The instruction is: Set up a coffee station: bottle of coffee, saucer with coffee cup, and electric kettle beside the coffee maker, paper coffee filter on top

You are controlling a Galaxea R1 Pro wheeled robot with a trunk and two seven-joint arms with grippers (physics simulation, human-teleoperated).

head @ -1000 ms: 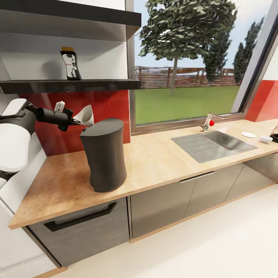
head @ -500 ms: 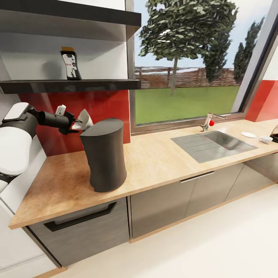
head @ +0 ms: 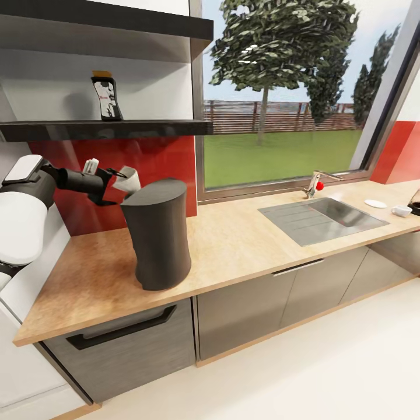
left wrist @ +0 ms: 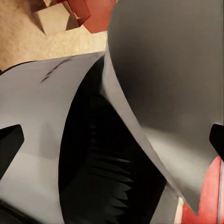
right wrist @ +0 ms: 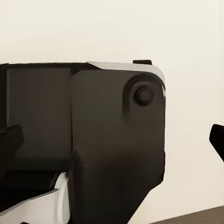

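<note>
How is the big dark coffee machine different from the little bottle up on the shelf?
The coffee maker is far taller and wider than the bottle of coffee. The coffee maker is plain dark grey, while the bottle has a tan cap and a white label. The coffee maker stands on the wooden countertop; the bottle stands up on the black shelf. Both are dark and upright.

Steel sink point(head: 326, 217) set in the worktop, tap point(head: 315, 183) with a red knob behind it. Big window point(head: 280, 93) above, showing tree point(head: 274, 41), lawn and fence. Dark drawer handle point(head: 122, 333) below at left. Pale floor point(head: 326, 373).
</note>
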